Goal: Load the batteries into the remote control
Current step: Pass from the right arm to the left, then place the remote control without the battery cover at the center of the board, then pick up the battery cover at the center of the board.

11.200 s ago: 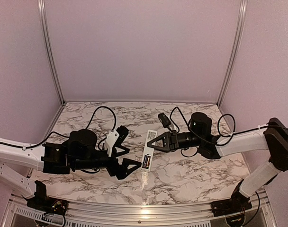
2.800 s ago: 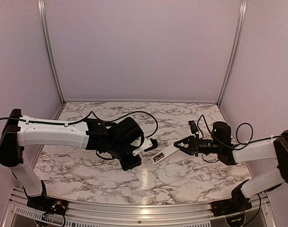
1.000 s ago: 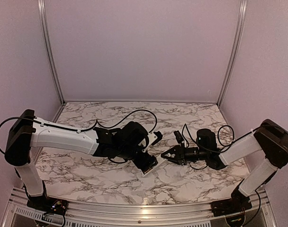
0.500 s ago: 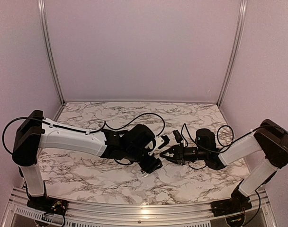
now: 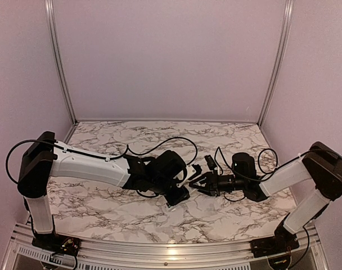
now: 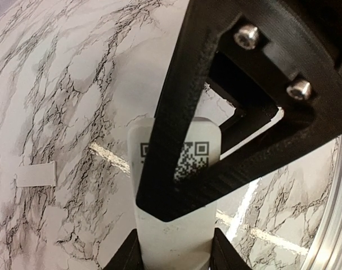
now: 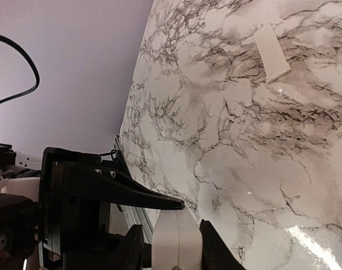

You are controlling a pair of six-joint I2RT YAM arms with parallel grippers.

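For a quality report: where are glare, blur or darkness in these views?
Top view: sharp, evenly lit. Left wrist view: bright streaks on the table, remote label sharp. Right wrist view: glare lower right, dark lower left.

The left gripper [image 5: 178,194] and right gripper [image 5: 196,183] meet near the middle of the table [image 5: 103,208], the left arm reaching in from the left side, the right arm from the right. Between them sits the remote control [image 6: 175,239], one end clamped between the left fingers [image 6: 123,260], the other between the right fingers [image 7: 133,250], with one right finger crossing over its face. A flat strip [image 7: 270,52] lies on the table, apart from the remote control, to its left in the left wrist view.
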